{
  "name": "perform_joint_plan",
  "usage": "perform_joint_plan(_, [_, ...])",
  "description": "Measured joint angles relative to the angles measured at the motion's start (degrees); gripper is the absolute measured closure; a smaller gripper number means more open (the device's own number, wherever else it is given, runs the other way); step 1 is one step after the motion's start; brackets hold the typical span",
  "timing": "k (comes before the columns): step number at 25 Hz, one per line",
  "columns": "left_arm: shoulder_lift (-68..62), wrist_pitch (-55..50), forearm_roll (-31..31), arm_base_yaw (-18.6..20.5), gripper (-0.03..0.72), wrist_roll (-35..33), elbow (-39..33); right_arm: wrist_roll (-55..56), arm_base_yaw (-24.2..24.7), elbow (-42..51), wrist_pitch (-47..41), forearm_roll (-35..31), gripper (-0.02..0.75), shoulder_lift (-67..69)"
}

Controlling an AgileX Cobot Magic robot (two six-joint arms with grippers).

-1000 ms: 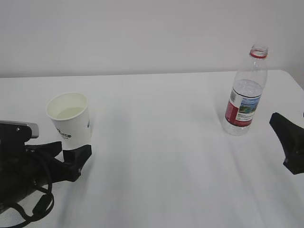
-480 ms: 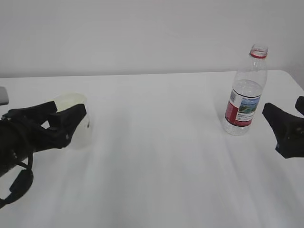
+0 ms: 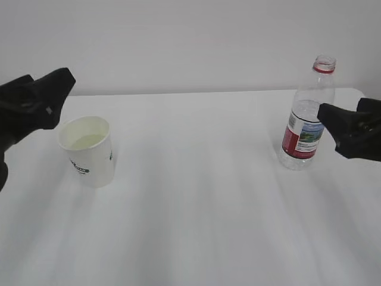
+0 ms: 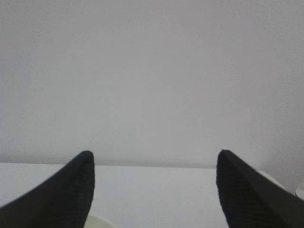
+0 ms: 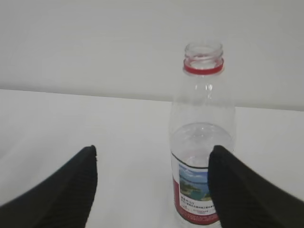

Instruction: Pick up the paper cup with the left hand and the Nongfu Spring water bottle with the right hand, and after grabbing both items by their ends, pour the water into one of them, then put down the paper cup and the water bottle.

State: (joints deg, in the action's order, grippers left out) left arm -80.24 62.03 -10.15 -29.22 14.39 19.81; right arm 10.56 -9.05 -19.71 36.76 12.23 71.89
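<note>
- The small white tapered paper cup (image 3: 88,151) stands upright on the white table (image 3: 196,202), at about nine o'clock from its middle, with some pale liquid inside.
- The clear ribbed plastic Nongfu Spring water bottle (image 3: 308,115), uncapped and part full, stands upright at about two o'clock.
- The left hand (image 3: 50,89) hovers above the cup at its ten o'clock, jaws wide apart, holding nothing.
- The right hand (image 3: 348,128) sits just at the bottle's three o'clock, jaws spread, empty.
- Judging by the water in the cup, pouring looks done and both items set down.

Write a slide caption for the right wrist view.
Open right end effector facing an uncapped, part-full water bottle standing on a white table.
</note>
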Motion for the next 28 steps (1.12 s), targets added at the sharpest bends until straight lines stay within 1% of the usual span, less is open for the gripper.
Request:
perform_joint_plan(4, [3.3,-6.4,-0.1,0.0,0.121,-0.1,3.2,0.1,0.0,-4.1,-9.6,0.8,0.186,-5.1])
perform_joint_plan(8, [7.1,-12.5,-0.2,0.0,0.128,-1.1,5.4,0.1,0.0,-6.6,-16.6,2.7,0.186,-10.6])
perform_joint_plan(11, [10.5,-17.3,-0.1,0.0,0.131,-3.5,5.8,0.1,0.0,-6.7,-21.6,2.9,0.186,-14.6])
perform_joint_plan(18, [21.1,-33.5,-0.1,0.0,0.132,-9.2,5.8,0.1,0.0,-6.7,-35.0,3.0,0.186,-24.0])
perform_joint_plan(23, [27.6,-44.5,0.0,0.0,0.132,-10.0,5.8,0.1,0.0,-6.7,-43.0,3.0,0.186,-32.3])
perform_joint_plan(28, [31.9,-52.4,1.0,0.0,0.132,-10.2,5.8,0.1,0.0,-6.7,-50.8,3.0,0.186,-40.4])
